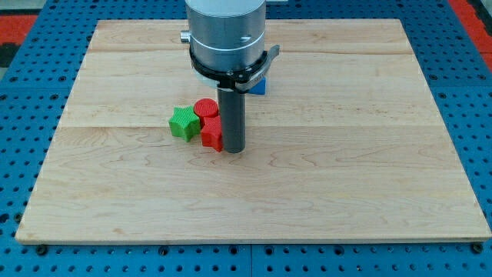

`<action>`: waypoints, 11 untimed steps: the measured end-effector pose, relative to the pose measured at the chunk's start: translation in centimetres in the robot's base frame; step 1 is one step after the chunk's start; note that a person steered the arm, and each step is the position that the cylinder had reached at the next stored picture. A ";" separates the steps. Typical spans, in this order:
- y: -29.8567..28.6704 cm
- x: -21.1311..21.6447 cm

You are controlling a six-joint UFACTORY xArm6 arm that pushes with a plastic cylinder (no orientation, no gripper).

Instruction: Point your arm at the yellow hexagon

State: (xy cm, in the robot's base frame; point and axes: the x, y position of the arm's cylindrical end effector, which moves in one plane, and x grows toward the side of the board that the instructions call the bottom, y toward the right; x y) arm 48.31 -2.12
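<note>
No yellow hexagon shows in the camera view; it may be hidden behind the arm. My tip (234,149) rests on the wooden board (346,169) just right of a red block (212,132), touching or nearly touching it. A red cylinder (205,108) sits just above that red block. A green star-shaped block (184,122) lies to their left, touching them. A blue block (258,84) shows partly behind the arm's grey body (227,35) at the view's top.
The board lies on a blue perforated table (23,108). The arm's grey body and black collar hide part of the board's top centre.
</note>
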 end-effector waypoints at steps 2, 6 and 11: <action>0.0 0.2; 7.4 0.0; 6.9 -1.4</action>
State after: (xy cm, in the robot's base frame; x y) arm 46.88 4.75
